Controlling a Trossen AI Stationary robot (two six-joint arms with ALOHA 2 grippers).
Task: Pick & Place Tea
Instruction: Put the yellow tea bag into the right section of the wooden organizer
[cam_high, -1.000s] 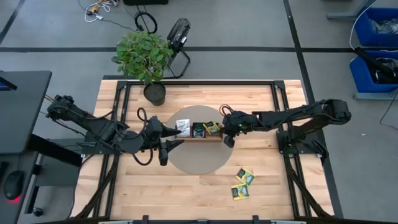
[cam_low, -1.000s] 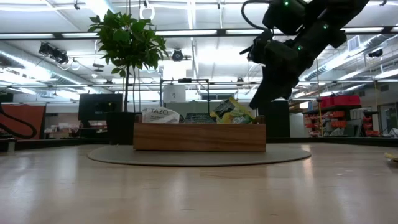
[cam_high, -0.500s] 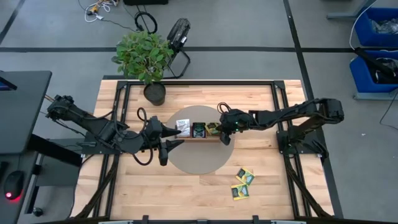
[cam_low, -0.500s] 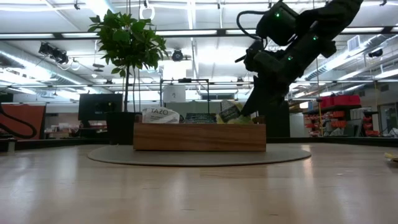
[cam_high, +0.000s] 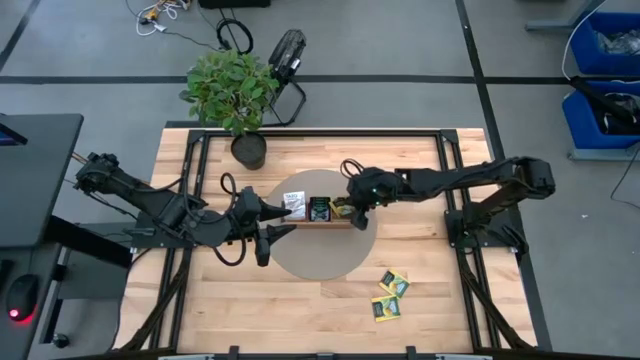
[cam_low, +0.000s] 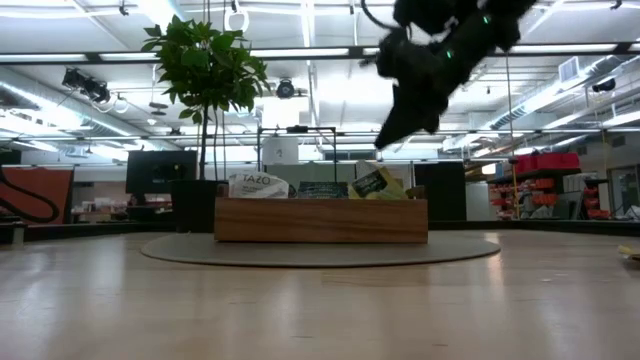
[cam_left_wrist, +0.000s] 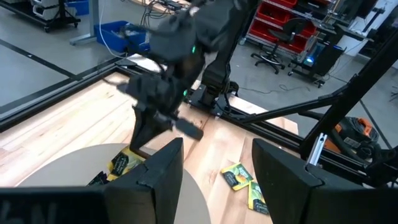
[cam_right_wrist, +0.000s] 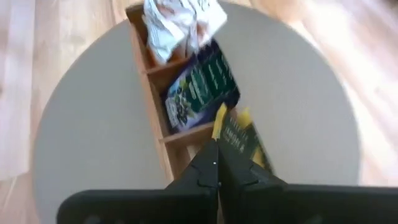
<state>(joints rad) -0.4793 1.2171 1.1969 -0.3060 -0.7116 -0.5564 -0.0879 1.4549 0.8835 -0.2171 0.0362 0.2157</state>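
Left claw (cam_high: 268, 232): we see it open, waiting beside the tray's (cam_high: 300, 222) left end.
Right claw (cam_high: 352, 205): closed, empty, above the yellow-green tea packet (cam_low: 376, 184) leaning in the right compartment.
Risk: we judge that packet may tip out.
Loose packets (cam_high: 390, 295): lying on the tabletop (cam_high: 420, 170).
Hidden: compartment floors.

A long wooden tray (cam_high: 318, 222) with three compartments sits on a round grey mat (cam_high: 315, 258) in the middle of my wooden tabletop (cam_high: 300, 305). At the tabletop's far edge stands a leafy potted plant (cam_high: 232, 92) in a dark pot, and beside it on the grey floor rests a black fan (cam_high: 287, 55). Blue bins (cam_high: 605, 75) sit off to my right.
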